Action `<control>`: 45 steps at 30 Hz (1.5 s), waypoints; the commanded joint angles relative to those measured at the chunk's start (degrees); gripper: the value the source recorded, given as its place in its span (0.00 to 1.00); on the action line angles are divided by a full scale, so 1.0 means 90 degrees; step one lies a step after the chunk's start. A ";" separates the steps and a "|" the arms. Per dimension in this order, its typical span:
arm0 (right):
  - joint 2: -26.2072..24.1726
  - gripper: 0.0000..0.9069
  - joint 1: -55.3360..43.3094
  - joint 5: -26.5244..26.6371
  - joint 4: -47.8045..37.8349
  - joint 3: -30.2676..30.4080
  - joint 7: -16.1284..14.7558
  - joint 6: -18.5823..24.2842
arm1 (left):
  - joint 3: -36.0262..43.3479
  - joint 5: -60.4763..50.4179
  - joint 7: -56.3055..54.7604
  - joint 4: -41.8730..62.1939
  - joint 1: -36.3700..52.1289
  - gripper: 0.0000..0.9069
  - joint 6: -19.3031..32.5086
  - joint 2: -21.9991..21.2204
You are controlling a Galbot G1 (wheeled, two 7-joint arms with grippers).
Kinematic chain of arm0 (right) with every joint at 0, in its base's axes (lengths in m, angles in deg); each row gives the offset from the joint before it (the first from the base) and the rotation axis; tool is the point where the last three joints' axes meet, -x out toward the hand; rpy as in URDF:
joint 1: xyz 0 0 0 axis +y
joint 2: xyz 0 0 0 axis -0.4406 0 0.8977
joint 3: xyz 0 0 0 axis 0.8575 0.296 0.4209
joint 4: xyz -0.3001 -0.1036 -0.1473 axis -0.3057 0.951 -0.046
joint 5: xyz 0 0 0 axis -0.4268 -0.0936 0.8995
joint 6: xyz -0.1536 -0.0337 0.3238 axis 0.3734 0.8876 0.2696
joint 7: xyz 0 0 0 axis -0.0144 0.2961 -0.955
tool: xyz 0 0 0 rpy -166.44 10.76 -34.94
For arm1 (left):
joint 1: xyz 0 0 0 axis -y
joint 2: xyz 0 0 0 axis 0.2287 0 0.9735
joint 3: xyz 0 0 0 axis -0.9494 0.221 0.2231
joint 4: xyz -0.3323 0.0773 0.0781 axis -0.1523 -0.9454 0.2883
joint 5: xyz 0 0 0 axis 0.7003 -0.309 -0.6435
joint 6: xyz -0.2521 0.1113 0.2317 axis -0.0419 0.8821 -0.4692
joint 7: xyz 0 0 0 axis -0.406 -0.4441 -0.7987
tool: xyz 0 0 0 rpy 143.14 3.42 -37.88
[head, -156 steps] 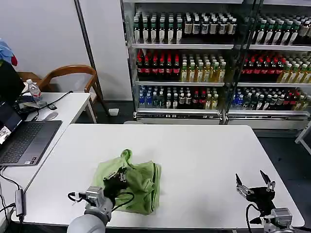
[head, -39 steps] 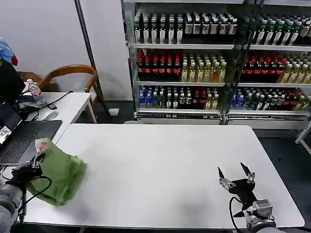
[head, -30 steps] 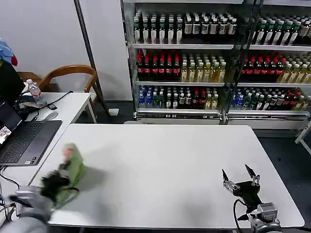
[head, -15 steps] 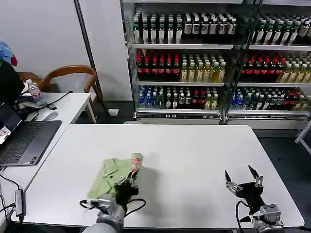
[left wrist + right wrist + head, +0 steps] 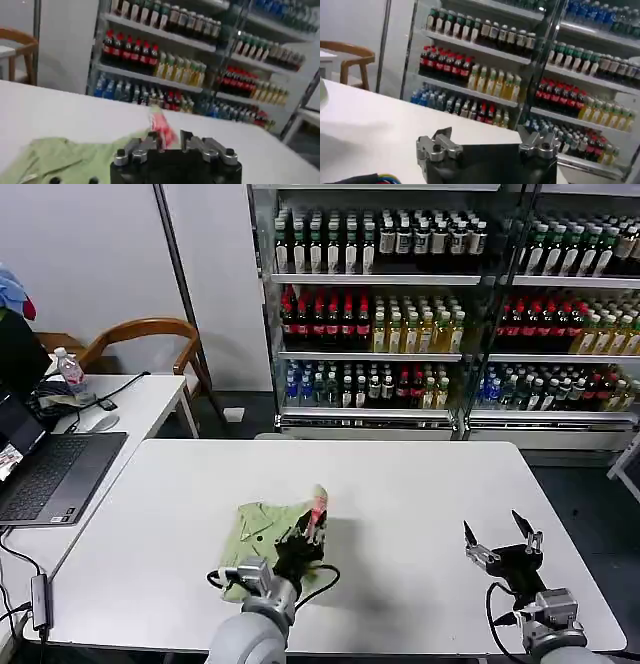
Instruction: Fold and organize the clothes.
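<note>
The left claw (image 5: 300, 541) is clamped on a fold of the shirt (image 5: 262, 534), lifting a tip with red-and-white print just above its fingers. The rest of the green shirt lies flat on the desk (image 5: 400, 484) beside and behind that claw, collar and buttons up. The left wrist view has the same pinched tip (image 5: 162, 131) between the fingers. Well apart, the right claw (image 5: 502, 546) hovers near the desk's front edge, its fingers spread wide and holding nothing.
</note>
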 commanded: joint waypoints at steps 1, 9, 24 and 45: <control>-0.0081 1.00 -0.0805 0.0007 -0.0309 0.0350 0.0106 -0.0065 | -0.0219 0.0964 0.0150 0.0016 0.0656 1.00 0.0254 -0.0331; 0.0053 1.00 -0.1537 -0.0058 -0.0735 0.0931 0.0243 0.0044 | -0.2124 -0.0894 0.1508 -0.0440 -0.0041 1.00 0.1240 0.1411; 0.0559 1.00 -0.2706 -0.0685 -0.1953 0.2144 0.0101 0.0415 | -0.4416 -0.2325 0.2545 0.1563 -0.0881 1.00 0.3276 0.2089; 0.0413 1.00 -0.2535 -0.0783 -0.1757 0.1922 0.0167 0.0544 | -0.4153 -0.2525 0.2478 0.1448 -0.0874 1.00 0.3425 0.1932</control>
